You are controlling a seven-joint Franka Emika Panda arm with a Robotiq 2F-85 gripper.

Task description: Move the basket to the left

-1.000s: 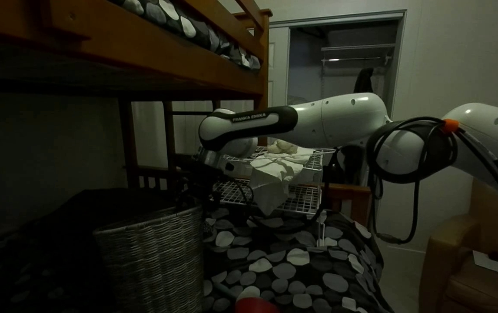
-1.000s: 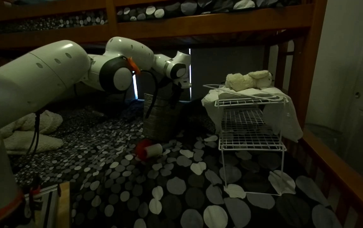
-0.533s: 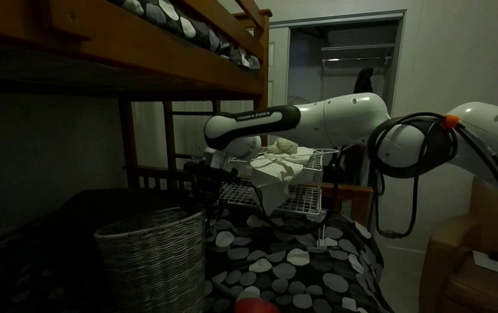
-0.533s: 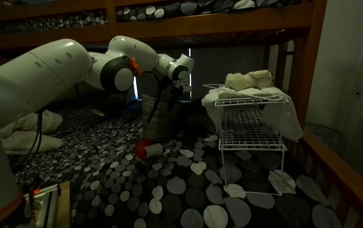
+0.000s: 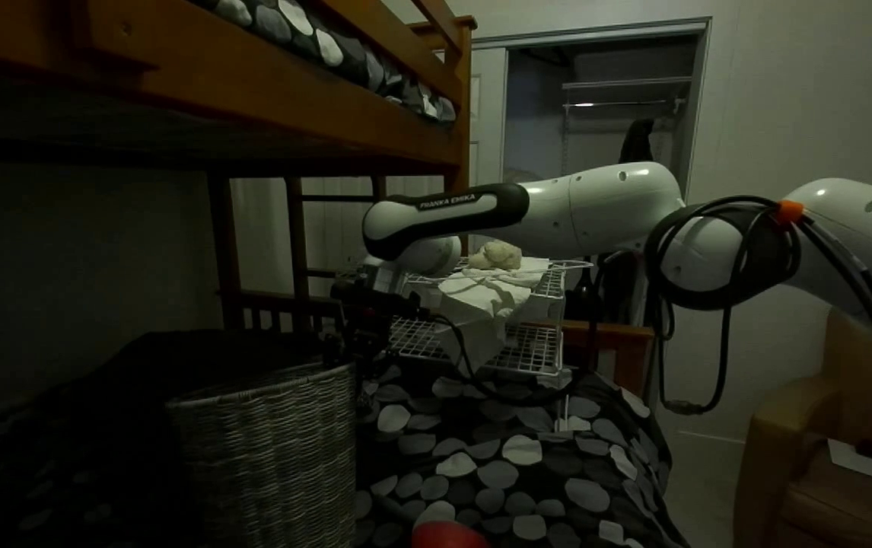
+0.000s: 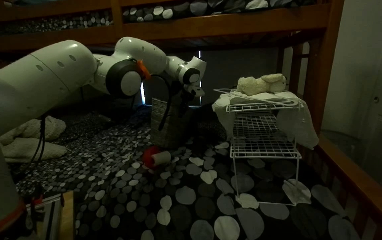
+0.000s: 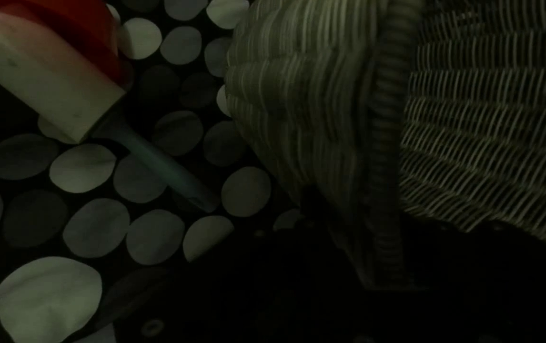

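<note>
The basket (image 5: 268,464), a tall grey-brown woven hamper, stands on the dotted bedspread and leans slightly. It also shows in an exterior view beneath the arm, basket (image 6: 164,125). My gripper (image 5: 350,356) reaches down to its rim from above. In the wrist view the braided rim of the basket (image 7: 389,95) runs down between the dark fingers, one outside the wall and one inside. My gripper (image 7: 361,207) is still closing on that rim, though deep shadow hides most of the fingers. The basket's bottom is out of sight in the wrist view.
A white wire rack (image 6: 266,155) with cloths and a plush toy (image 6: 261,85) stands beside the basket. Near its base lie a red object (image 6: 149,156) and a pale cylinder (image 7: 46,76) with a grey handle. The upper bunk's rail (image 6: 224,28) hangs above the arm.
The jaws are closing around the rim. The arm has shifted slightly toward the rack. The basket stood more upright half a second ago and now tilts, its opening nearly edge-on.
</note>
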